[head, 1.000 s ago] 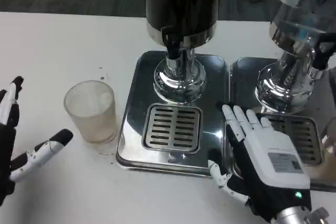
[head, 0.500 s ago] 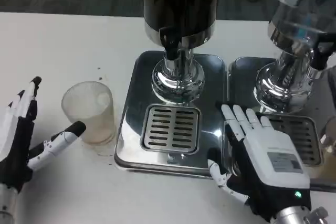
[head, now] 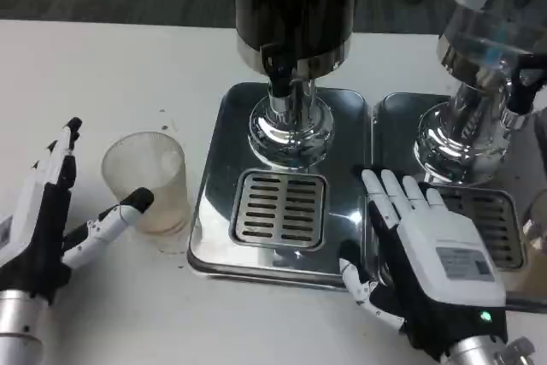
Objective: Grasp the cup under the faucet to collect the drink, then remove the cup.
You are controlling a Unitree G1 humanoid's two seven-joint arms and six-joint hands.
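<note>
A clear ribbed plastic cup (head: pixel 146 180) stands upright on the white table, left of the steel drip tray (head: pixel 215 203). The dark drink dispenser (head: pixel 293 6) rises above the tray, its faucet (head: pixel 278 70) over the slotted grate (head: pixel 279 208). My left hand (head: pixel 49 220) is open just left of the cup, thumb tip at the cup's near side, fingers spread upward. My right hand (head: pixel 432 258) lies open, palm down, on the seam between the two trays.
A second dispenser (head: pixel 491 32) with its own tray (head: pixel 402 117) and grate stands at the right. Bare white tabletop (head: pixel 94 66) stretches left of and behind the cup. Another clear cup's rim (head: pixel 537 224) shows at the right edge.
My left hand has moved right and forward toward the cup, its thumb now reaching the cup's near side. The right hand and the cup have stayed put.
</note>
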